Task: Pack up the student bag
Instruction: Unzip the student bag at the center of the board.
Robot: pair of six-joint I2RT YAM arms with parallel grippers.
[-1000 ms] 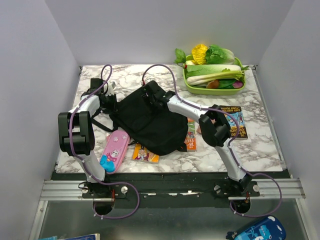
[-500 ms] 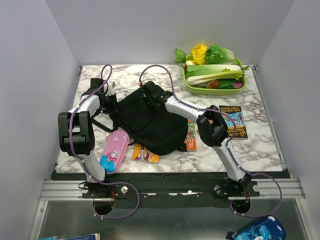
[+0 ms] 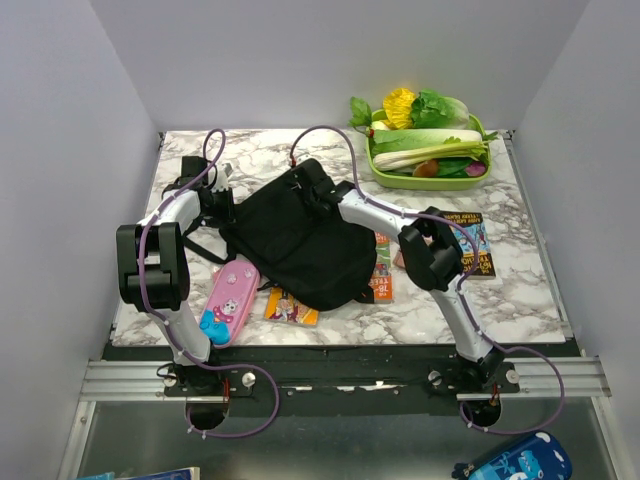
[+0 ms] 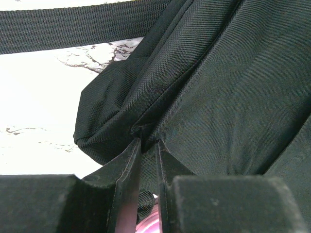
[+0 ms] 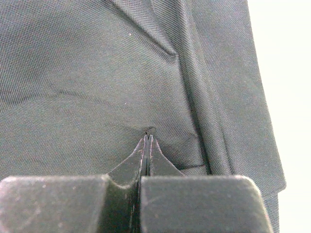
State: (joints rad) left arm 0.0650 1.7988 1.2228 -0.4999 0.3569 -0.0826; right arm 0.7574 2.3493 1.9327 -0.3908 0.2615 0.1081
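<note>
Two books [image 3: 291, 307] half under student bag [image 3: 296, 245]

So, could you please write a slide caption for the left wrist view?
Left tool pinches a fold of the black backpack, its strap and the marble table behind.

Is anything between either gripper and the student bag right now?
Nothing visible. The left gripper pinches a fold of the student bag at its left edge, and the right gripper is closed on fabric near its far top. Both touch it directly.
</note>
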